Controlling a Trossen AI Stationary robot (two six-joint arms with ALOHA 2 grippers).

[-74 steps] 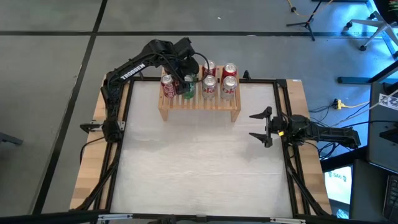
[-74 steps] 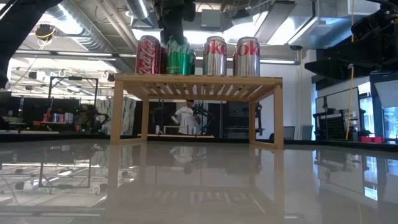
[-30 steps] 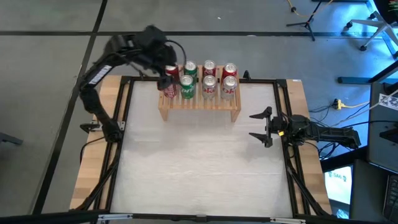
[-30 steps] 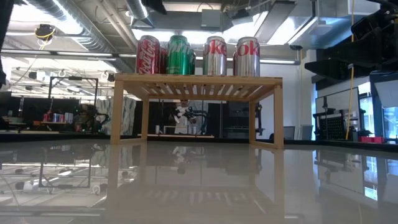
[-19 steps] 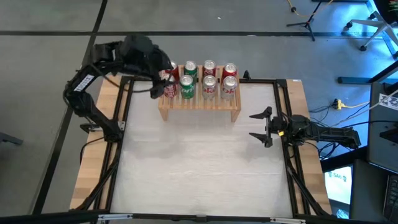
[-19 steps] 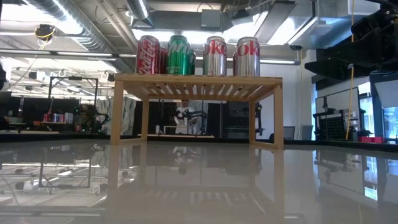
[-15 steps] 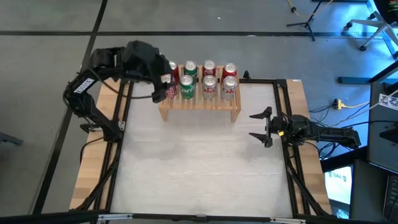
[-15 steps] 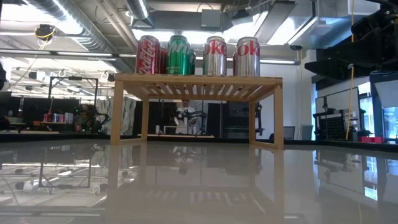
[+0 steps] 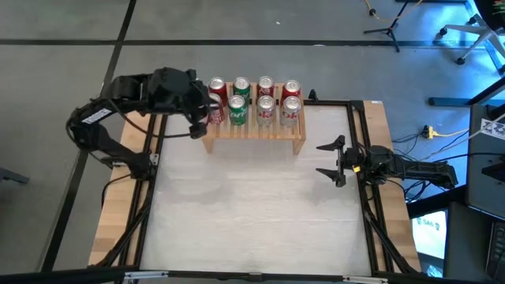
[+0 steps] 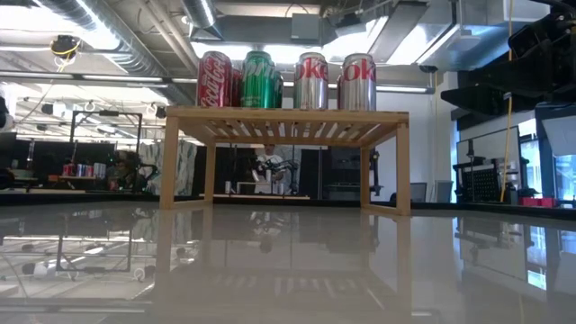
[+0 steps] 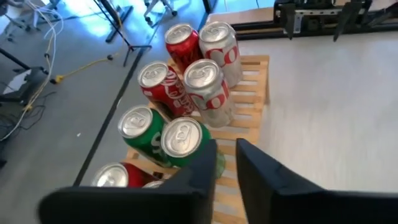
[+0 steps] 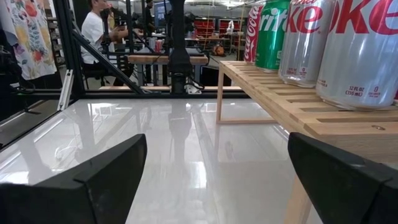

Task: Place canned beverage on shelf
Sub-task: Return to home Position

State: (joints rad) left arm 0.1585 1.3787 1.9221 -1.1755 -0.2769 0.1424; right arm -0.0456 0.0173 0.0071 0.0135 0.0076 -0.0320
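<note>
The shelf (image 9: 252, 132) is a low light-wood slatted rack at the table's far edge. Several cans stand upright on its slats in two rows: red (image 9: 217, 84), green (image 9: 237, 109) and silver (image 9: 290, 108) ones. The low view shows the front row from the side, among them a green can (image 10: 259, 79). My left gripper (image 9: 202, 112) hangs above the shelf's left end. Its fingers (image 11: 227, 163) stand close together with nothing between them, by the near red can. My right gripper (image 9: 331, 162) waits open at the table's right edge.
The white tabletop (image 9: 252, 205) lies bare in front of the shelf, inside a black frame (image 9: 363, 142). Under the shelf (image 10: 288, 117) there is open space between its legs. A person (image 12: 96, 25) stands in the room beyond the table.
My left arm has swung back from the far side of the cans toward the table's left edge and a little toward its near side, turning as it went. The gripper now hangs by the shelf's left end. The cans have stayed where they were.
</note>
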